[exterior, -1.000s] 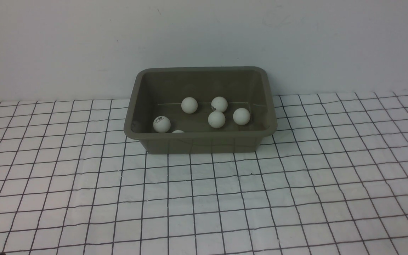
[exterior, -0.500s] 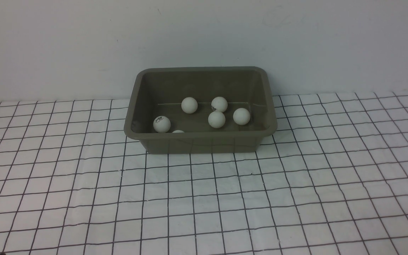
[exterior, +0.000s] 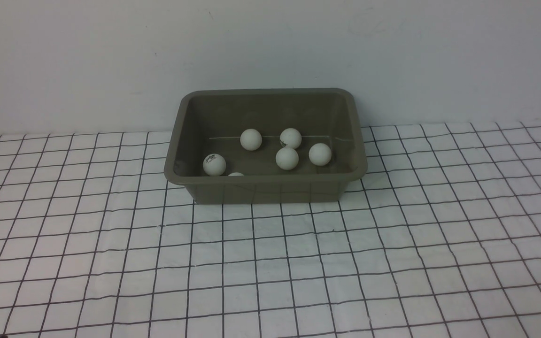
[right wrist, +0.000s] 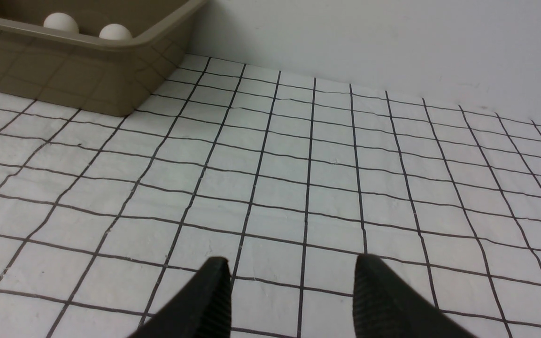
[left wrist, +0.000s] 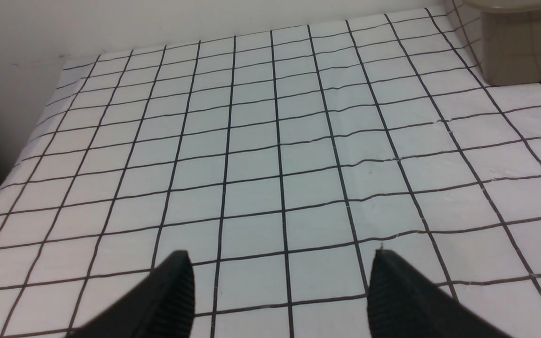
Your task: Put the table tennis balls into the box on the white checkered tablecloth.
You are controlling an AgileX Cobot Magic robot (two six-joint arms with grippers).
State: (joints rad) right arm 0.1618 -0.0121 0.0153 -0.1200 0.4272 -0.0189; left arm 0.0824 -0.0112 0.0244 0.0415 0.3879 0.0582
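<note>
Showing only in wrist views, left gripper point(left wrist: 280, 263) and right gripper point(right wrist: 291, 270) gape empty.

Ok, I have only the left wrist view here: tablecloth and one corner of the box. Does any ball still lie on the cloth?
Observer: None lies on the white checkered tablecloth; the table tennis balls are inside the box.
Operator: How many are in it?
Observer: Five show whole in the front view, and a sixth ball only peeks over the near rim.
Operator: And the right tool?
Observer: The right tool is open and empty, over bare cloth beside the box.
</note>
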